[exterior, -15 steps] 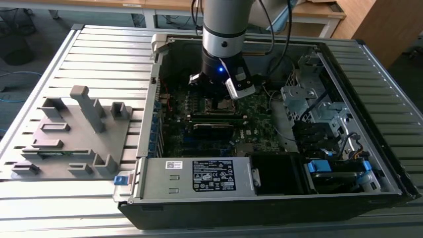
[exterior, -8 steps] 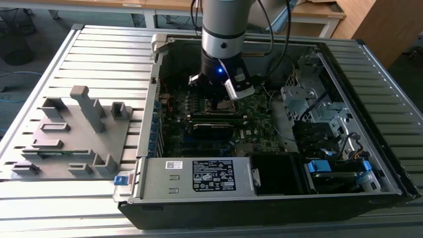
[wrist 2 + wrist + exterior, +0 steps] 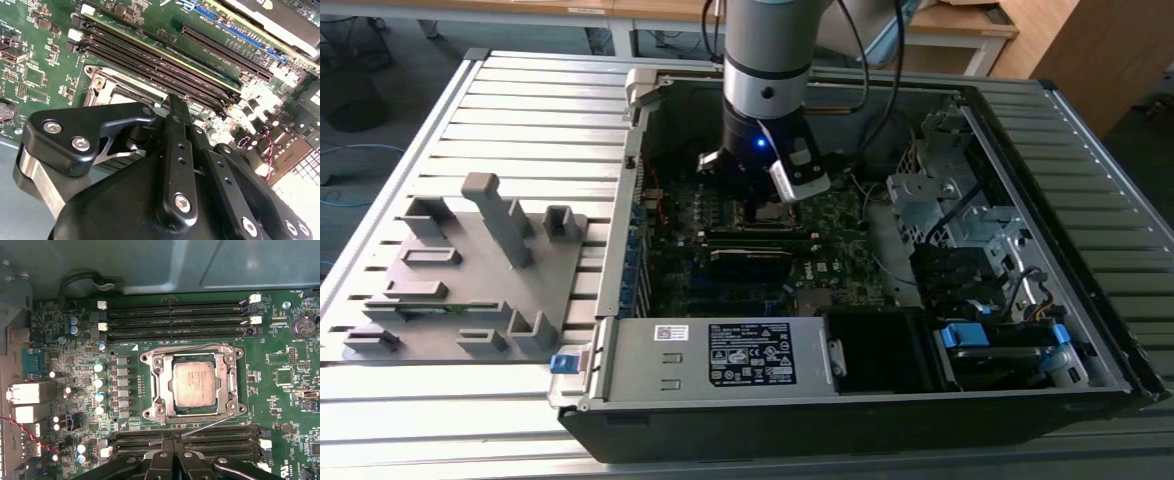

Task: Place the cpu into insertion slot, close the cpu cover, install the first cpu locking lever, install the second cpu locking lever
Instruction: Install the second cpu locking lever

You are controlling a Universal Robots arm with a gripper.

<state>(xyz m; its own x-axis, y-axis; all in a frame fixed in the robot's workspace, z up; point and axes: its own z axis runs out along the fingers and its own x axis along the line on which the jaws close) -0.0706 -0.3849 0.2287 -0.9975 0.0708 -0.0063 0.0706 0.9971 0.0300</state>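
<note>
In the first wrist view the cpu [image 3: 194, 384] lies flat in the insertion slot [image 3: 156, 412] on the green motherboard. The silver cpu cover [image 3: 229, 385] is down, framing the chip. One thin wire locking lever [image 3: 187, 346] lies along the socket's edge by the memory slots. The other lever [image 3: 210, 423] sticks out at a slant from the opposite side. My gripper [image 3: 173, 439] hovers just beside that slanted lever, fingers together and holding nothing. In the second wrist view the gripper [image 3: 172, 102] sits over the socket's corner [image 3: 100, 80]. From outside, the gripper [image 3: 761, 205] stands inside the case above the socket.
Long black memory slots [image 3: 175, 320] flank the socket on both sides. Capacitors [image 3: 100, 382] line another side. The open computer case [image 3: 627, 250] walls the board in, with a power supply [image 3: 720, 355] at the front. A grey fixture plate [image 3: 467, 270] lies on the exterior view's left.
</note>
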